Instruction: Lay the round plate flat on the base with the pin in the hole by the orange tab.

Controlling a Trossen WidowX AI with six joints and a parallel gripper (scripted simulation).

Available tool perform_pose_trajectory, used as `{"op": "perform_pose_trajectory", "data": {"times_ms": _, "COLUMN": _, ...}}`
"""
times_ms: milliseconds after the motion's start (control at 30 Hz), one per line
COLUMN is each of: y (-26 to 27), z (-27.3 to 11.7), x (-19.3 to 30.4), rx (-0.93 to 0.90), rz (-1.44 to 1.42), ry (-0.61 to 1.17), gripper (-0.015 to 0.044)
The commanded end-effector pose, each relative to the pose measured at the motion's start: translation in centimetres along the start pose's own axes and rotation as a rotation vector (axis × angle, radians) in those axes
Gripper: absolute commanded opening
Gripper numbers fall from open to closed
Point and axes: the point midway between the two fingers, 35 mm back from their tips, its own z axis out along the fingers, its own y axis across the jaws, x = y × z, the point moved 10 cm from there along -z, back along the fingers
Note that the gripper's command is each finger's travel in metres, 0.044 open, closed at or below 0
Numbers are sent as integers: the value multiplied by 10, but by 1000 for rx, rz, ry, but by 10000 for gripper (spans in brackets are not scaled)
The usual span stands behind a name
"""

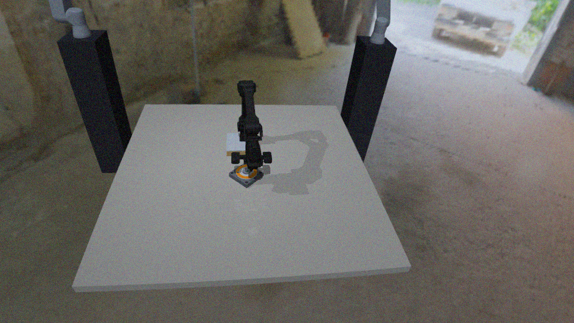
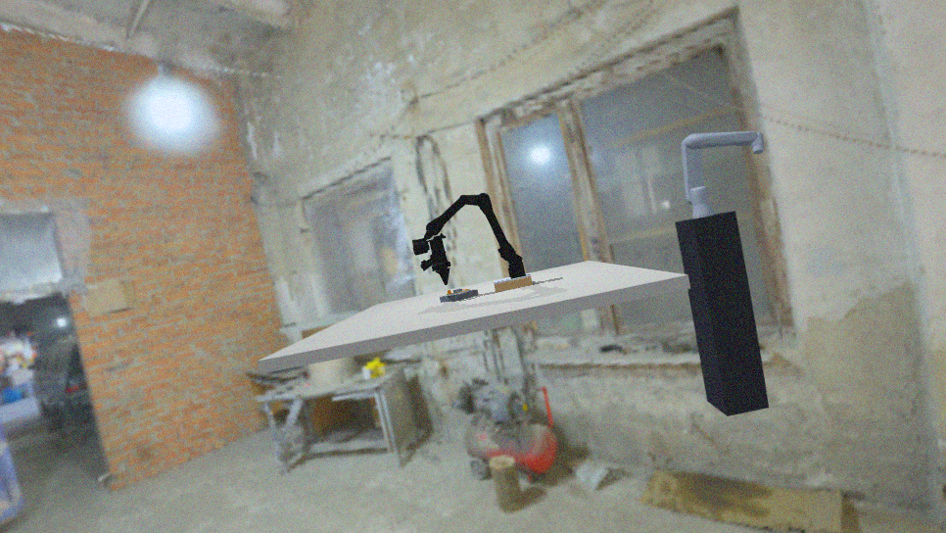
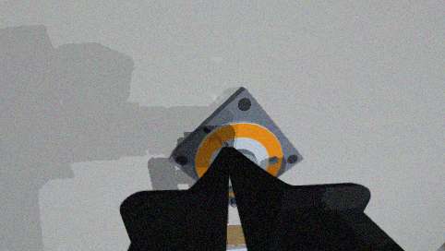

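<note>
From my seat I see the end effector (image 3: 229,154) with its two black fingers pressed together to a single point, nothing caught between them. In the wrist view that point sits over the plate (image 3: 260,138), at the inner edge of its orange ring on the far left side, beside the pale grey centre. I cannot tell from this view whether the tip touches the plate or hangs just above it.

The exterior view helps a little: the end effector (image 2: 443,276) points straight down, and a sliver of background shows between its tip and the plate (image 2: 455,292), so they look apart, though the parts are small there.

The plate lies on the square grey base (image 3: 244,104), which is turned like a diamond in the wrist view, with dark holes at its corners. A small round hole (image 3: 273,160) shows in the plate's light inner part, to the right of the fingertips. I cannot make out the tab or the pin, and I cannot say whether the plate is flat or tilted.

From the top view, the base (image 1: 240,180) stands near the middle of the pale surface (image 1: 180,224), with the end effector (image 1: 250,170) directly over the plate (image 1: 242,171) and the arm (image 1: 246,116) reaching in from the far side.
</note>
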Motion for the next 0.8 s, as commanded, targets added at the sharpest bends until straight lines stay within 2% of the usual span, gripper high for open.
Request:
{"op": "perform_pose_trajectory", "data": {"times_ms": 0, "y": -1, "z": -21, "x": 3, "rx": -5, "rz": 8, "ry": -19, "gripper": 0}}
{"op": "perform_pose_trajectory", "data": {"times_ms": 767, "y": 0, "z": -14, "x": 1, "rx": -1, "rz": 1, "ry": -15, "gripper": 0}}
